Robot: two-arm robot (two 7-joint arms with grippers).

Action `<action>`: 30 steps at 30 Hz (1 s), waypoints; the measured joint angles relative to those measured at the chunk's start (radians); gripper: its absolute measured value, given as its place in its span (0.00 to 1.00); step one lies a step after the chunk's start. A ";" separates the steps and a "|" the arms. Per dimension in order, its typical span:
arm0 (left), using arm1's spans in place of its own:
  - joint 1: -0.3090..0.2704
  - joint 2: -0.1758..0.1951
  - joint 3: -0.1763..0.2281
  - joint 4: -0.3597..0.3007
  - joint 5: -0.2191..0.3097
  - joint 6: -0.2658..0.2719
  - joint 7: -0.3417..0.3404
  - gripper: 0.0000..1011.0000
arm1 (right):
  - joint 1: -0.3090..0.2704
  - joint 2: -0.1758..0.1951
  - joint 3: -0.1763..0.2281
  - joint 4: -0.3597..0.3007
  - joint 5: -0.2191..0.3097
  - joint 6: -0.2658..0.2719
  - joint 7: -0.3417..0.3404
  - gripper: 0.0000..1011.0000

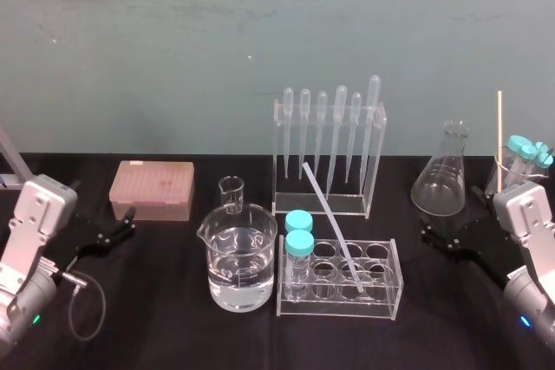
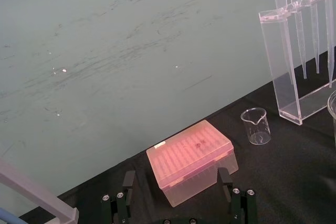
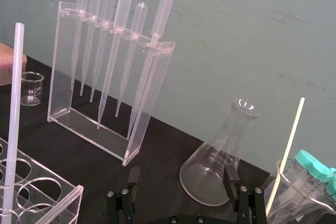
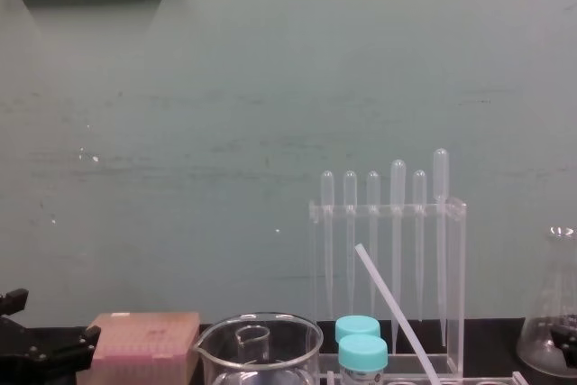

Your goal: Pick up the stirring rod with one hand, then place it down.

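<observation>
Translucent-white stirring rod (image 1: 328, 214), pink tip box (image 1: 152, 188), teal caps (image 1: 300, 242), black table (image 1: 173, 322).

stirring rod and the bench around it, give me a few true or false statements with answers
1. The stirring rod leans in the tube rack. True.
2. The left gripper holds the rod. False: it is open, beside the pink tip box.
3. The pipette rack holds six pipettes. True.
4. The large beaker is empty. False: it holds clear liquid.
5. The right gripper is open, near the flask. True.
</observation>
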 joint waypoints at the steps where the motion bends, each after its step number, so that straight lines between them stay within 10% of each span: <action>1: 0.000 0.000 0.000 0.000 0.000 0.000 0.000 0.99 | 0.000 0.000 0.000 0.000 0.000 0.000 0.000 0.99; 30: 0.000 0.000 0.000 0.000 0.000 0.000 0.000 0.99 | 0.000 0.000 0.000 0.000 0.000 0.000 0.000 0.99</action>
